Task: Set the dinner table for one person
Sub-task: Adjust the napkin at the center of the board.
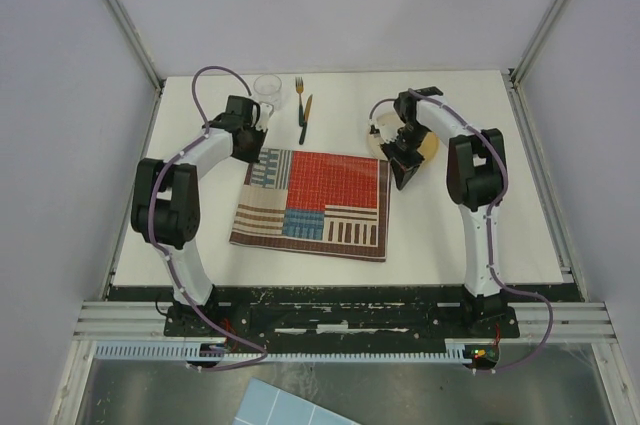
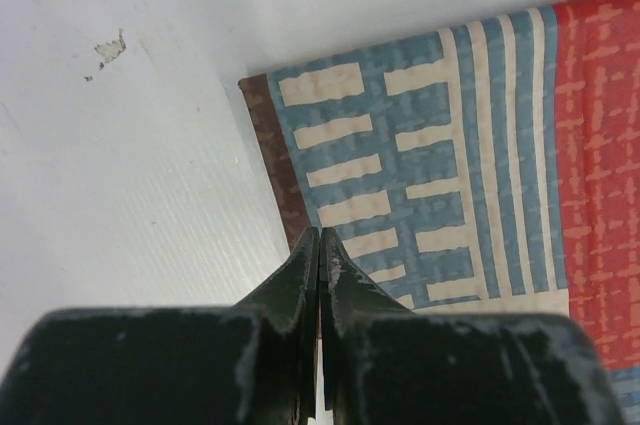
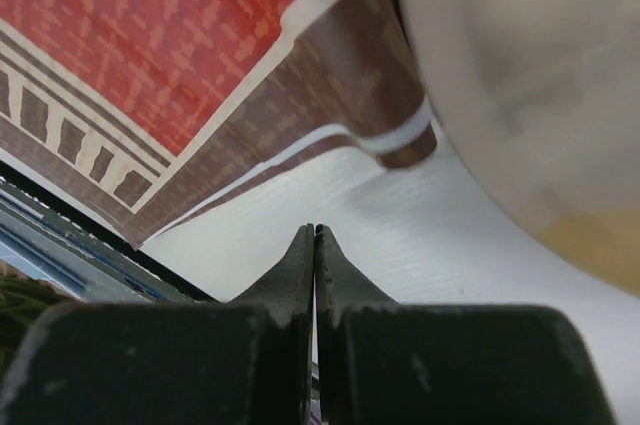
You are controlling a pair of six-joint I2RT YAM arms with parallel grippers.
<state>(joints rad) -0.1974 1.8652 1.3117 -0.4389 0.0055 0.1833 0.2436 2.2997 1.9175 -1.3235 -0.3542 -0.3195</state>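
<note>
The dinner table [image 1: 480, 235] is a white top with metal-framed edges. A red, blue and beige striped placemat [image 1: 310, 200] lies flat at its middle. My left gripper [image 1: 258, 153] is shut, its tips [image 2: 320, 237] over the brown left edge of the placemat [image 2: 420, 155] near its far corner; no cloth shows between the jaws. My right gripper [image 1: 403, 180] is shut and empty, its tips [image 3: 315, 232] over bare table [image 3: 430, 235] just off the placemat's far right corner [image 3: 395, 135]. A cream plate [image 3: 520, 95] sits right beside that corner, partly hidden under the right arm [image 1: 425, 145].
A clear glass [image 1: 267, 90], a fork [image 1: 299, 93] and a dark-handled knife [image 1: 305, 117] lie at the back of the table behind the placemat. Grey walls close in on both sides. A metal rail [image 1: 340, 320] runs along the near edge.
</note>
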